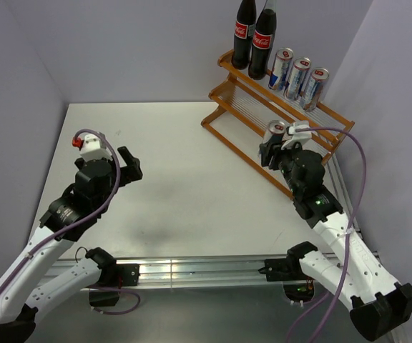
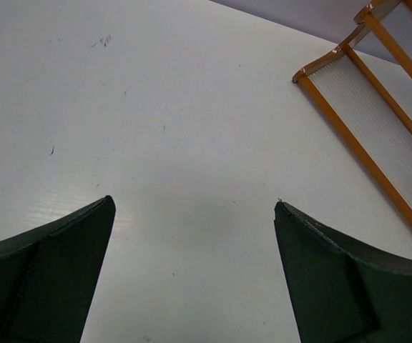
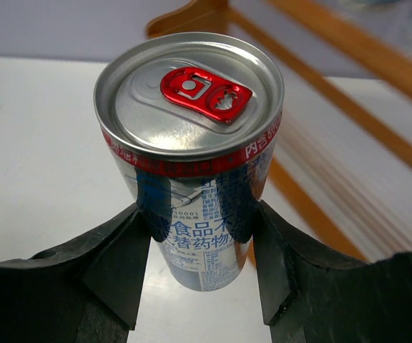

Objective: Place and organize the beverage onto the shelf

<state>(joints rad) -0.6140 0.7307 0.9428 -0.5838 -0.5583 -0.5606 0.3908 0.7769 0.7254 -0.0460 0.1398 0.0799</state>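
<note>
As we scan from the left, our left gripper (image 2: pixel 194 207) spread wide over the table (image 2: pixel 156 107), our right gripper (image 3: pixel 199 214) clamped on a can (image 3: pixel 192 121) at the shelf's (image 1: pixel 227 140) lower tier, two bottles (image 1: pixel 254 37) and three cans (image 1: pixel 299 75) up top.

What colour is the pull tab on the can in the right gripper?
Red. The tab sits on the can lid, clearest in the right wrist view.

Left tool (image 2: pixel 193 202) spread wide, right tool (image 3: pixel 199 214) clamped.
</note>
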